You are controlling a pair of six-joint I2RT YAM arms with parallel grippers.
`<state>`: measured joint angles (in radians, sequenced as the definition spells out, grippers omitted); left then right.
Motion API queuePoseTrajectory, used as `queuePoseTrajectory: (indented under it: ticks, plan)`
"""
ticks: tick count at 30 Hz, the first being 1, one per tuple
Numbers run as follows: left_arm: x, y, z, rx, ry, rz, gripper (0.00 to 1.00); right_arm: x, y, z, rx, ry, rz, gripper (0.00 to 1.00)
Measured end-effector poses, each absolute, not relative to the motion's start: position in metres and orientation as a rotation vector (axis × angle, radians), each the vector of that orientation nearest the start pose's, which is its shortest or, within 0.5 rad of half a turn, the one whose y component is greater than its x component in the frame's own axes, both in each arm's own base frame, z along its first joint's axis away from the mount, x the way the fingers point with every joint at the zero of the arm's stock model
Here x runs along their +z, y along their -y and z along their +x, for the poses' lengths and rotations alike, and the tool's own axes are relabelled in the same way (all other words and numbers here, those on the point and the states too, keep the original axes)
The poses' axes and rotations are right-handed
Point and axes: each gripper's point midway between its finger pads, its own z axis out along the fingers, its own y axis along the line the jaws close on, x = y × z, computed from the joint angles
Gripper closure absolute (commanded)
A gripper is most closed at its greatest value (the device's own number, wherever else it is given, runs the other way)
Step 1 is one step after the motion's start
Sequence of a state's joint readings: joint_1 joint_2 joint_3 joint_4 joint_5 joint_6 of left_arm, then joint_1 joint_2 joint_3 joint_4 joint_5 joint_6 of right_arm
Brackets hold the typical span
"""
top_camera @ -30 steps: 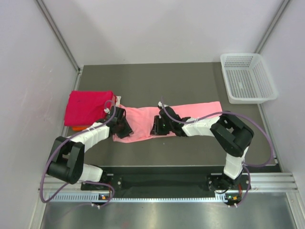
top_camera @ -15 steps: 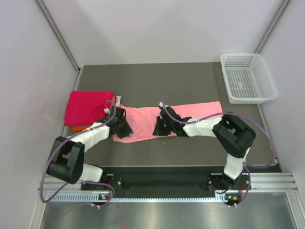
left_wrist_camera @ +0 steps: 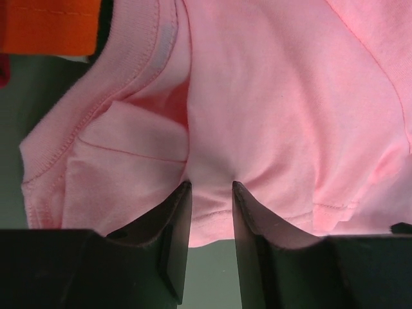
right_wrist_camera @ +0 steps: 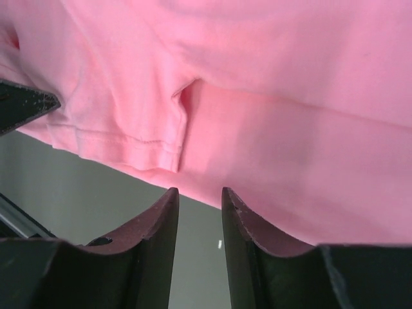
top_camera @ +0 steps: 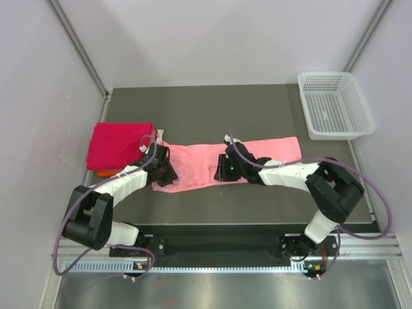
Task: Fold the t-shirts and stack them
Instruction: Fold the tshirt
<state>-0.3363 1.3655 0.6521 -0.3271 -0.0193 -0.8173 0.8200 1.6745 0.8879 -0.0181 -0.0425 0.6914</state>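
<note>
The pink t-shirt [left_wrist_camera: 290,109] is soft matt knit cloth with stitched hems and a ribbed collar; the magenta-red shirt [top_camera: 120,144] and orange shirt [left_wrist_camera: 48,26] look like the same matt cloth. The table [top_camera: 212,109] is dull grey and smooth. The basket [top_camera: 335,105] is white plastic mesh.

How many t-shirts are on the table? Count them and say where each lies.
3 visible. The pink t-shirt lies spread across the middle between both grippers. The magenta-red t-shirt lies folded at the left, with the orange t-shirt peeking out beneath it. More could be hidden underneath.
</note>
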Motion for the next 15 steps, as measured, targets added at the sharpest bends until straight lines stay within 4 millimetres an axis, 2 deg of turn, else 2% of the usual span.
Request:
queuePoseTrajectory:
  ticks: [3, 7, 10, 15]
  plan:
    - [0.030, 0.119, 0.264, -0.360, -2.583, -0.636, 0.62, 0.055, -0.309, 0.263, 0.731, -2.476, -0.152, 0.66]
    - [0.038, 0.117, 0.263, -0.351, -2.566, -0.629, 0.62, 0.058, -0.297, 0.271, 0.722, -2.459, -0.125, 0.68]
    - [0.042, 0.119, 0.263, -0.363, -2.554, -0.619, 0.62, 0.057, -0.300, 0.270, 0.745, -2.466, -0.139, 0.68]
    - [0.046, 0.126, 0.262, -0.376, -2.562, -0.586, 0.62, 0.049, -0.316, 0.269, 0.804, -2.492, -0.181, 0.68]
